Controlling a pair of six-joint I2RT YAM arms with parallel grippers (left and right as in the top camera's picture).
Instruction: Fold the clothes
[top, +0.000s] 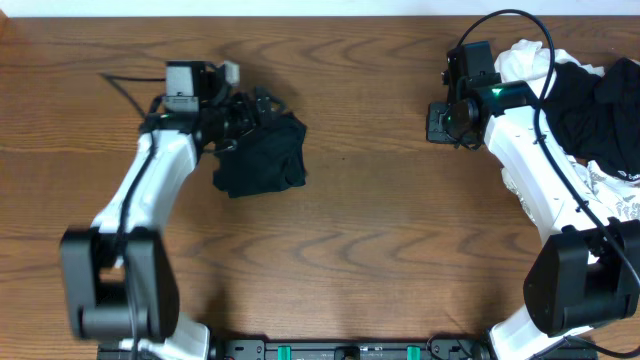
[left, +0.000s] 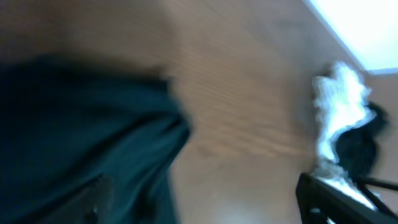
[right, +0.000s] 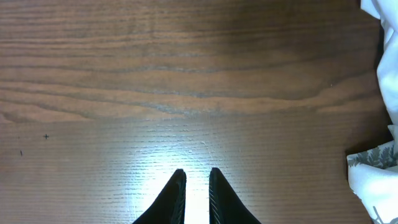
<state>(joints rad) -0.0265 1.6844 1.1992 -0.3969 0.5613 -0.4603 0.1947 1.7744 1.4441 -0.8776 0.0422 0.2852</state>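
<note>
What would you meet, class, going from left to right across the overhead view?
left arm's base → black garment → right gripper → pile of clothes

The left arm (top: 150, 195) rises from its base at 7 o'clock of the overhead view and reaches toward 10 o'clock. There the wrist bends, and the left pincer (top: 262, 110) points to 3 o'clock. Its fingers (left: 326, 199) stand wide apart, though the wrist view is blurred. The right arm (top: 540, 185) goes from its base at 5 o'clock up toward 1 o'clock. The right pincer (top: 445, 120) points to 9 o'clock. Its fingertips (right: 179, 186) are almost together, with only a thin gap and nothing between them.
</note>
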